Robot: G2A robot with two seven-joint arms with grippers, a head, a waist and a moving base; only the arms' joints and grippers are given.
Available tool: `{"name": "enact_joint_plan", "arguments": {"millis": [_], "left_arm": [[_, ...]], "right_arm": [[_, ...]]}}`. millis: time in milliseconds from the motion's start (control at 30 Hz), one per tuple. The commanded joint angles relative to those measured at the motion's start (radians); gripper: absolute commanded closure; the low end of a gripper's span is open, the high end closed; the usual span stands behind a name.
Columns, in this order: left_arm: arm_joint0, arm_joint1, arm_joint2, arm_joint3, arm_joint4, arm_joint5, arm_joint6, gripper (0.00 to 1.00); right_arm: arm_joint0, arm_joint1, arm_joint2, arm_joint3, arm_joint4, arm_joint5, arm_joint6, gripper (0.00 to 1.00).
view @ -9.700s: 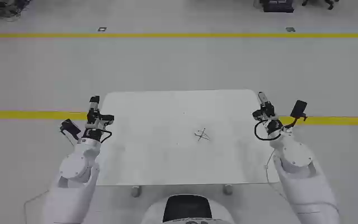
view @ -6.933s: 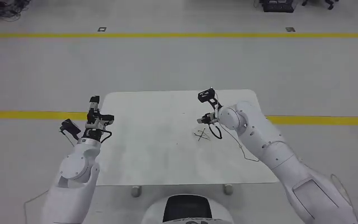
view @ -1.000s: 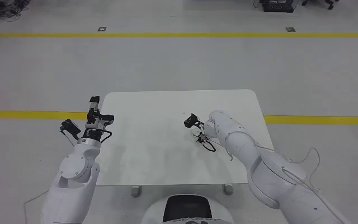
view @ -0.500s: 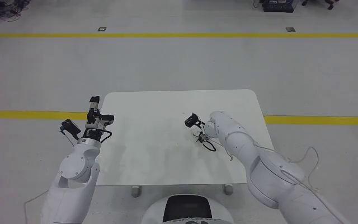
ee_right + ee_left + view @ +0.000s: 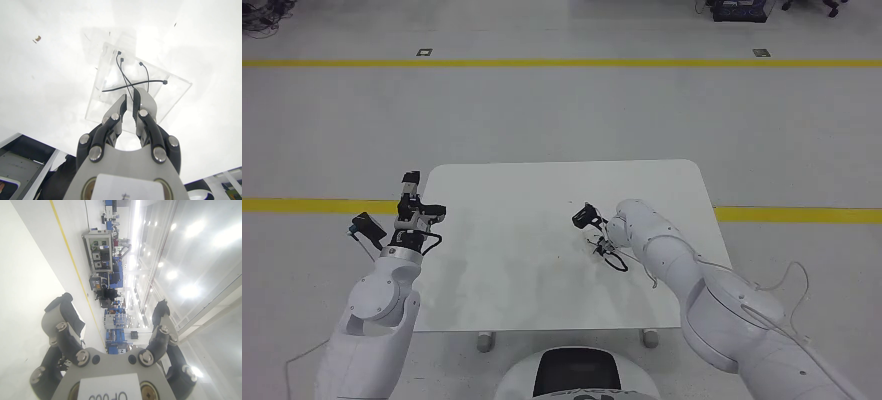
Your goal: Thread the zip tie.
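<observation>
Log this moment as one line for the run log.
right gripper: narrowly open, straddling zip tie in clear tray | left gripper: open, at table edge

A clear tray (image 5: 170,94) rests on the white surface (image 5: 502,260), a brown scrap (image 5: 38,38) lying apart from it. Yellow lines (image 5: 542,63) cross the floor (image 5: 542,110).

Bright ceiling lamps (image 5: 189,291) glare; shadows fall soft.
</observation>
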Motion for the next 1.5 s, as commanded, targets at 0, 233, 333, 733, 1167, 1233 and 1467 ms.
{"name": "enact_joint_plan", "arguments": {"millis": [0, 233, 333, 733, 1167, 1233, 1467], "left_arm": [[0.0, 0.0, 0.0, 0.0, 0.0, 0.0, 0.0, 0.0], [0.0, 0.0, 0.0, 0.0, 0.0, 0.0, 0.0, 0.0], [0.0, 0.0, 0.0, 0.0, 0.0, 0.0, 0.0, 0.0], [0.0, 0.0, 0.0, 0.0, 0.0, 0.0, 0.0, 0.0], [0.0, 0.0, 0.0, 0.0, 0.0, 0.0, 0.0, 0.0], [0.0, 0.0, 0.0, 0.0, 0.0, 0.0, 0.0, 0.0], [0.0, 0.0, 0.0, 0.0, 0.0, 0.0, 0.0, 0.0]], "right_arm": [[0.001, -0.001, 0.0, 0.003, 0.0, 0.0, 0.001, 0.94], [0.002, -0.005, 0.001, 0.011, 0.001, 0.0, -0.003, 1.0], [0.006, -0.005, 0.002, 0.01, -0.001, 0.0, -0.005, 1.0], [0.012, 0.0, 0.004, -0.01, -0.007, 0.0, -0.019, 0.82], [0.01, -0.014, 0.018, 0.001, 0.006, 0.002, 0.011, 0.87], [0.009, -0.018, 0.02, 0.003, 0.005, 0.007, 0.013, 0.88], [0.009, -0.03, 0.03, 0.012, 0.008, 0.038, 0.015, 0.87]]}}
